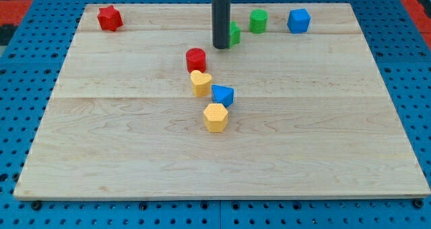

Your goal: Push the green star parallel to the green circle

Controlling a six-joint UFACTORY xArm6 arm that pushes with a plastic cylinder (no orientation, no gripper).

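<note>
The arm's straight dark rod comes down from the view's top edge; my tip [221, 47] sits on the pale wooden board [323, 141] near its top edge, slightly left of centre. No jaws on this tool: it is a plain rod, nothing clamped, only contact by its side.

The small green star-shaped block [234, 34] lies just to the view's right of the rod, touching it or nearly so; the rod covers the block's left part, so the shape is hard to make out fully. The green round cylinder block [258, 20] stands near the star, up and to the view's right, apart from it. The star sits lower in the view than the circle.

No brand, label or readable writing visible.

Count, eight blocks:
- green: 2 (star, circle)
- red: 2, a red star block [109, 18] at the top left corner, a red cylinder block [196, 58] below-left of the tip
- blue: 2, a blue cube block [298, 20] right of the green circle, a blue angular block [222, 95] mid-board
- yellow: 2, a yellow heart-shaped block [200, 83] just under the red cylinder, a yellow hexagonal block [215, 117] below the blue angular one

The board rests on a blue perforated table [40, 212].
</note>
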